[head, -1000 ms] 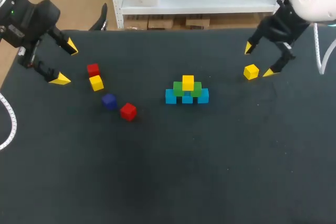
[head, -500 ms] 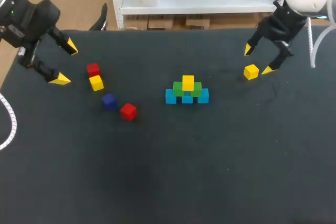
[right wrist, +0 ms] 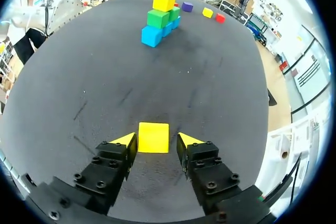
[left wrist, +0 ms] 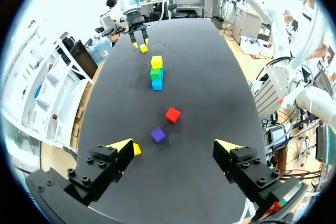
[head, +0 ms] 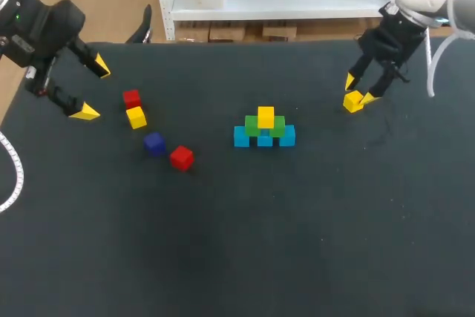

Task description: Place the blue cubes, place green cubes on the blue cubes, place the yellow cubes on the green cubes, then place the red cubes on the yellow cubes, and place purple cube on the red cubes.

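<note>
The right hand (right wrist: 156, 139) straddles a yellow cube (right wrist: 154, 136) on the table (head: 297, 220), fingers spread either side and not yet pinching. The stack (head: 265, 130) lies well ahead of it. The left hand (head: 94, 90), also spread, hangs far off.

Head looks down; both wrists face the stack (right wrist: 160, 17).

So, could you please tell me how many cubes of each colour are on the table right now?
blue cubes: 3
green cubes: 2
yellow cubes: 3
red cubes: 2
purple cube: 1
Total: 11
</note>
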Robot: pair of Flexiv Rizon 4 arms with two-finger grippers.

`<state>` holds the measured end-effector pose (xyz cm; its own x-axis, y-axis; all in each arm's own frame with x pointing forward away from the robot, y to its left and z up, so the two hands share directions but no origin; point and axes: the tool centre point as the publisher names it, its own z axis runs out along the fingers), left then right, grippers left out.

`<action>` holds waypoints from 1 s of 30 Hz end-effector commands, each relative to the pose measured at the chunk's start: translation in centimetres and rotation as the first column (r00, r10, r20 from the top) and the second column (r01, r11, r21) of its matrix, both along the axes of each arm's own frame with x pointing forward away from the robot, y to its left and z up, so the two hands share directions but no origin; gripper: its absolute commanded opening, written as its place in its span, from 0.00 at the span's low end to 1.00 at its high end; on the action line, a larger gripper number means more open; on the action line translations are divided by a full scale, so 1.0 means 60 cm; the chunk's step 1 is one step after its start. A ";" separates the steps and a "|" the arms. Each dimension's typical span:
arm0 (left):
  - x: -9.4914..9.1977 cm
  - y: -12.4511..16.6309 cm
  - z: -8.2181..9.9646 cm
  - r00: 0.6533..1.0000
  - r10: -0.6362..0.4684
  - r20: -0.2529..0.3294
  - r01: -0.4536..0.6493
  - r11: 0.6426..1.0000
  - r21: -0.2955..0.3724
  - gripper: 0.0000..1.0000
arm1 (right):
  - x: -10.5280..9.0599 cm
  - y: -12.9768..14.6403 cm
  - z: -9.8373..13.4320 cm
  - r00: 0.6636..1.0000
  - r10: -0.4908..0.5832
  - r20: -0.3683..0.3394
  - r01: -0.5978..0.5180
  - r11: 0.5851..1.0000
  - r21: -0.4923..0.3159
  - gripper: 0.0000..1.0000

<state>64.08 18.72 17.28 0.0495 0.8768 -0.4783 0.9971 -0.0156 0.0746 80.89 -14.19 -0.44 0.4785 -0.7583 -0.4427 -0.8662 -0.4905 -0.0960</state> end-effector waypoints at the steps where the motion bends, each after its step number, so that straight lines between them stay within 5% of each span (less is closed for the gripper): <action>1: 0.001 0.002 0.000 1.000 -0.003 0.001 0.003 1.000 -0.002 1.00 | -0.013 -0.001 -0.003 1.000 -0.004 0.004 0.004 1.000 0.003 0.46; 7: 0.001 0.002 0.000 1.000 -0.003 0.001 0.003 1.000 -0.002 1.00 | -0.021 -0.003 -0.006 1.000 -0.013 -0.002 0.013 1.000 0.000 0.28; 11: 0.001 0.002 0.000 1.000 -0.003 0.001 0.003 1.000 -0.002 1.00 | -0.024 -0.005 -0.005 1.000 -0.020 0.001 0.020 1.000 -0.006 0.00; 19: 0.001 0.002 0.000 1.000 -0.003 0.001 0.003 1.000 -0.002 1.00 | -0.026 0.002 0.025 0.983 -0.179 0.029 0.180 0.983 -0.024 0.00; 24: 0.001 0.002 0.000 1.000 -0.003 0.001 0.003 1.000 -0.002 1.00 | -0.038 0.027 0.062 0.888 -0.455 0.062 0.454 0.891 0.021 0.00; 30: 0.001 0.002 0.000 1.000 -0.003 0.001 0.003 1.000 -0.002 1.00 | -0.066 0.073 0.088 0.776 -0.628 0.054 0.626 0.778 0.059 0.00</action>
<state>64.08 18.71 17.28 0.0495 0.8768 -0.4783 0.9971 -0.0156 0.0746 79.77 -10.46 4.19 0.0921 -0.8797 -0.4665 -0.9950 -0.0998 -0.0082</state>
